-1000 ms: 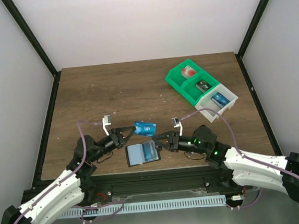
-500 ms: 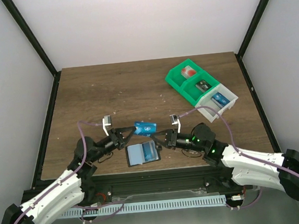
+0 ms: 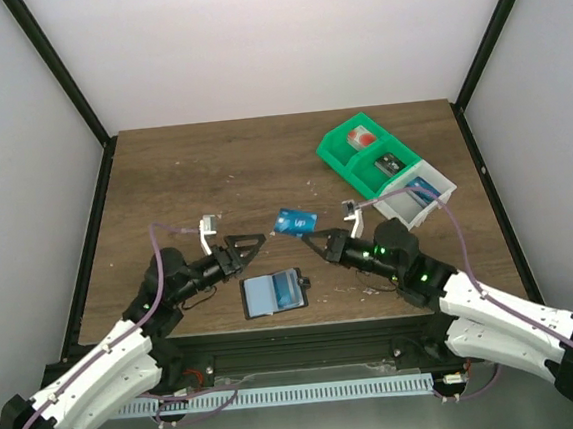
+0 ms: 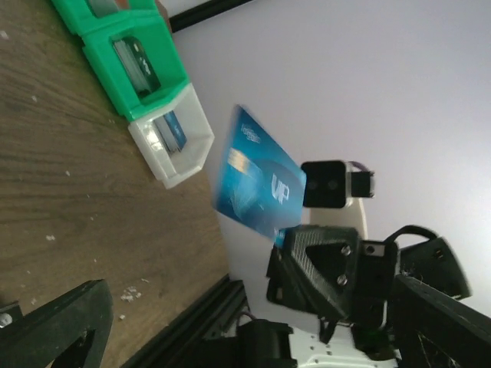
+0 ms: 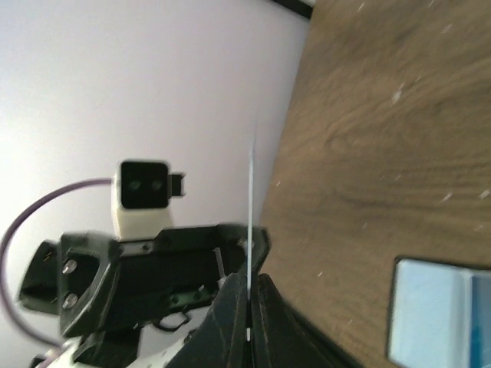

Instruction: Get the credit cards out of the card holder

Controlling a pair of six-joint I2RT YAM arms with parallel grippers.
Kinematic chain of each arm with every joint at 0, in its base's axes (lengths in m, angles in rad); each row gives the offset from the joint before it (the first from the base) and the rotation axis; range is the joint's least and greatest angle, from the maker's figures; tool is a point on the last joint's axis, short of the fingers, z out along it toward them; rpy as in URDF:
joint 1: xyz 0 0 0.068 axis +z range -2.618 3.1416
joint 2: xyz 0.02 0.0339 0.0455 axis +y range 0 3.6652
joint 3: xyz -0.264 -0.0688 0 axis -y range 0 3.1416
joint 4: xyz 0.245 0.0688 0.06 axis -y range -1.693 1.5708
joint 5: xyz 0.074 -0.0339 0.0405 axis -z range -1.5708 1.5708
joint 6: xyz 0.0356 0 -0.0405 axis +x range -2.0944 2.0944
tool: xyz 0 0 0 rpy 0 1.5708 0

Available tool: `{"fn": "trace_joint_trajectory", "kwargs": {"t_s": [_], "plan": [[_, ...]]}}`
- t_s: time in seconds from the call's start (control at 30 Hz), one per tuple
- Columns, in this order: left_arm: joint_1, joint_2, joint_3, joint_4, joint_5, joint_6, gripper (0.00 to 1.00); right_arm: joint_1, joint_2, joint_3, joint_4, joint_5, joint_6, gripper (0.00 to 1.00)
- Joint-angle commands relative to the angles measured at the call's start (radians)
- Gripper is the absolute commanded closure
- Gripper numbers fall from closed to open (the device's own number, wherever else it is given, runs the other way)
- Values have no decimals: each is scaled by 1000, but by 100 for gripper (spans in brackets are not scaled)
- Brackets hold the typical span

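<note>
1. The right tool is clamped together on one corner of a bright blue credit card. It holds the card in the air above the surface, just beyond the card holder and clear of it.
2. In the right wrist view this card shows edge-on, a thin line pinched between the two fingers. The left wrist view shows its printed face, tilted, with only the lower corner in the grip.
3. The left tool has its fingers wide apart with nothing between them. It hangs just left of the raised card and does not touch it.
4. The card holder lies open and flat near the front edge of the surface, between the two arms. Neither tool is touching it.
5. Progress, as I judge it: one card is fully out of the holder. A deeper blue patch on the holder's right half looks like a second card tucked in its pocket, though I cannot be sure.
6. What appears left to do is put the held card down, then draw out whatever remains in the holder.
7. The green-and-white bin sits well apart at the far right.
</note>
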Motion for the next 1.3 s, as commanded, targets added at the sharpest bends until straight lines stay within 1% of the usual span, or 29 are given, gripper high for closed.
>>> {"fn": "trace_joint_trajectory", "kwargs": {"t_s": [0.0,0.1,0.2,0.27,0.33,0.4,0.53,0.63,0.73,0.83,1.0,1.13,1.27], "plan": [[-1,7,105,-237,-63,245,0,-80,-7,134,-288,82,-161,100],[-1,31,151,-331,-109,381,0,-196,3,167,-373,45,-201,100],[1,66,193,-425,-162,473,0,-317,-7,172,-417,8,-228,100],[2,89,210,-459,-176,535,0,-400,-5,183,-460,-5,-251,100],[2,99,210,-470,-178,581,0,-484,7,197,-509,-25,-279,99],[4,100,200,-472,-184,597,0,-584,23,209,-545,-46,-297,100],[8,84,193,-470,-181,623,0,-708,28,224,-588,-7,-329,100],[10,59,202,-492,-194,691,0,-808,38,253,-612,-4,-366,100],[12,30,212,-531,-233,739,0,-877,84,290,-648,46,-396,99],[12,2,207,-557,-258,770,0,-932,127,297,-658,42,-396,100],[12,-33,194,-541,-237,777,0,-968,171,277,-596,35,-409,100],[12,-45,190,-538,-249,784,0,-1019,255,301,-578,30,-446,99],[12,-40,187,-536,-256,790,0,-1060,329,296,-520,-33,-462,100]]}}
